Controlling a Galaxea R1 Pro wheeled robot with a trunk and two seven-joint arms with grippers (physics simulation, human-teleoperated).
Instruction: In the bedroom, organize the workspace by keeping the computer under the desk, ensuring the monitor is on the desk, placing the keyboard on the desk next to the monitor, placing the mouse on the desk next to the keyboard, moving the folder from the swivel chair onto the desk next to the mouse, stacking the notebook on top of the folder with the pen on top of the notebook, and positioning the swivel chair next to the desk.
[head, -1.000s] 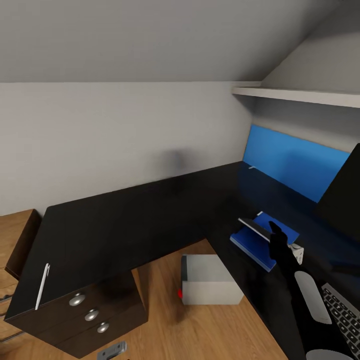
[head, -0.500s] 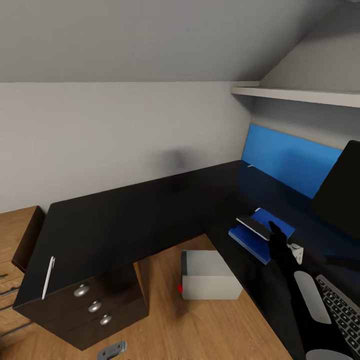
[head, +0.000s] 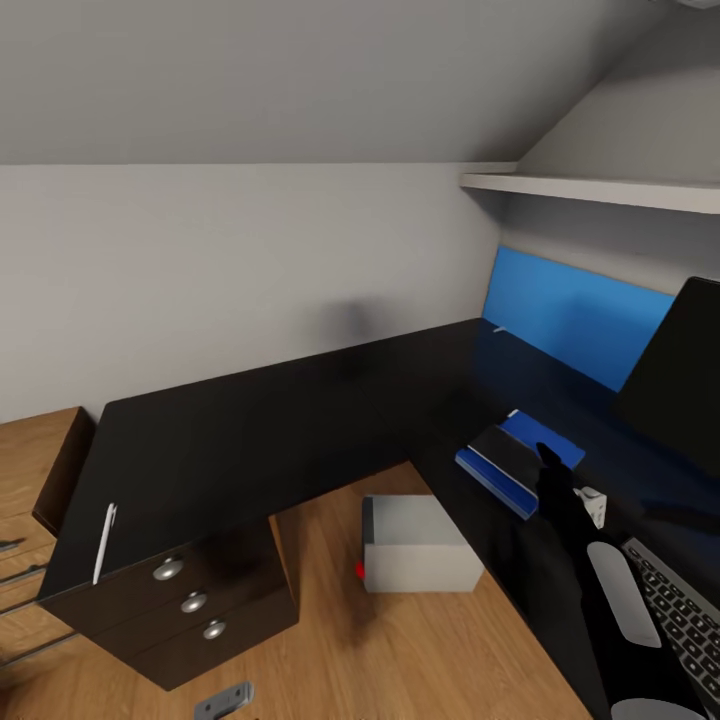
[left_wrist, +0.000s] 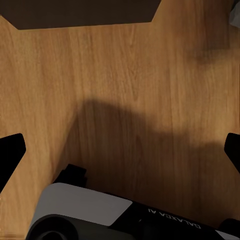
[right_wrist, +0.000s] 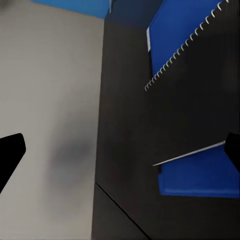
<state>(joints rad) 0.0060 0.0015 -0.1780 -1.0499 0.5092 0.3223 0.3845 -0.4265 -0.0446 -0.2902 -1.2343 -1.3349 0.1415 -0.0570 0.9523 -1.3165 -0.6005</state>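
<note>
On the black desk (head: 260, 430) a dark spiral notebook (head: 503, 447) (right_wrist: 200, 95) lies flat on the blue folder (head: 545, 440) (right_wrist: 197, 177). My right gripper (head: 549, 462) (right_wrist: 121, 152) hovers just beside them, open, holding nothing. The white pen (head: 104, 543) lies at the desk's far left end. Under the desk stands the silver-grey computer (head: 415, 555). The monitor (head: 680, 375) and keyboard (head: 685, 615) sit at the right. My left gripper (left_wrist: 121, 150) hangs open over the wooden floor. The mouse and swivel chair are out of view.
A dark drawer unit (head: 190, 600) sits under the desk's left end. Light wooden shelving (head: 30, 470) stands further left. A blue back panel (head: 580, 315) and a white wall shelf (head: 590, 190) rise behind the desk. My own base (left_wrist: 100, 215) is below the left gripper.
The notebook was tilted up at my right gripper's tips; it now lies flat on the folder and the gripper is off it. The camera has shifted slightly.
</note>
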